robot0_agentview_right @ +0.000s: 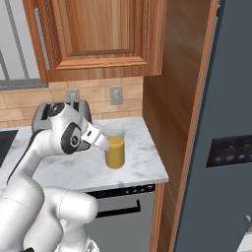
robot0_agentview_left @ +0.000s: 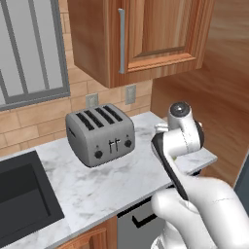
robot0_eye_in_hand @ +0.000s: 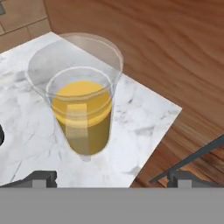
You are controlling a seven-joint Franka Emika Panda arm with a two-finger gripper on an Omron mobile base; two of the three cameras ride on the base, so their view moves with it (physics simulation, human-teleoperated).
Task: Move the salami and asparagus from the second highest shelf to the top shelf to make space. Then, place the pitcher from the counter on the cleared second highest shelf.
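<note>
Marble tabletop (robot0_agentview_right: pixel 142 162) carries the pitcher (robot0_eye_in_hand: pixel 83 116) near its corner, the end effector (robot0_eye_in_hand: pixel 109 178) spread wide just short of it, lined up to grasp.

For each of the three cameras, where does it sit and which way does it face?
Left base view: behind the arm's left, facing the counter and toaster; white arm lower right.
Right base view: behind the arm's right, facing the pitcher and fridge door; arm lower left.
Hand view: on the hand, looking down at the pitcher; open gripper.
Both base views share the counter.
</note>
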